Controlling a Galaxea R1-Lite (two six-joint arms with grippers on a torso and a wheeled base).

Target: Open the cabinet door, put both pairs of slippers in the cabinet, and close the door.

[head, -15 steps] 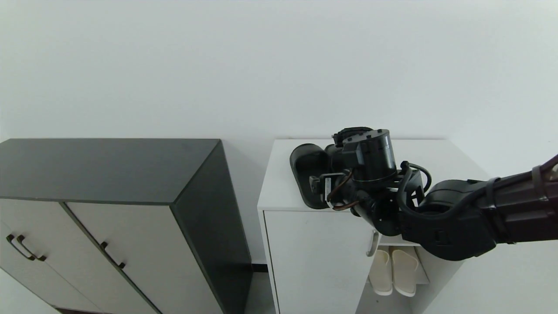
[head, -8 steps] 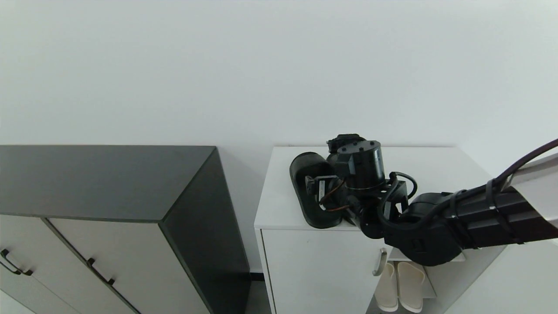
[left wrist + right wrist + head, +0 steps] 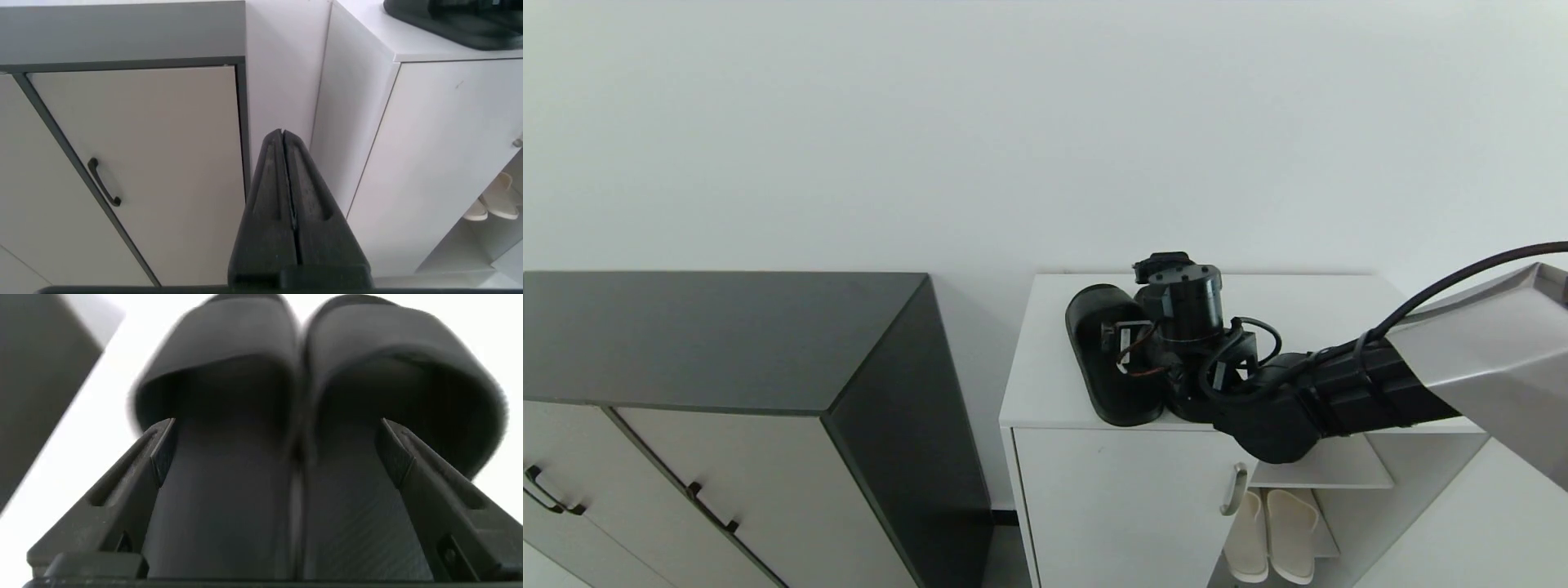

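Observation:
A pair of black slippers [image 3: 1104, 359] lies side by side on top of the white cabinet [image 3: 1045, 384]. My right gripper [image 3: 278, 453] is open at the cabinet top, one finger [image 3: 151, 461] outside each slipper, so the black slippers [image 3: 245, 400] sit between them. The cabinet's right side stands open, with a pair of white slippers [image 3: 1270, 523] on its lower shelf. Its left door [image 3: 1119, 506] is closed. My left gripper [image 3: 283, 192] is shut and empty, low in front of the gap between the two cabinets.
A dark-topped cabinet [image 3: 711, 335] with three closed doors and dark handles [image 3: 707, 506] stands to the left of the white one. A bare wall runs behind both. An empty white shelf [image 3: 1319, 472] sits above the white slippers.
The head camera tilted a little between the first two frames. My right arm has stretched forward and lowered, bringing the open gripper down around the black slippers.

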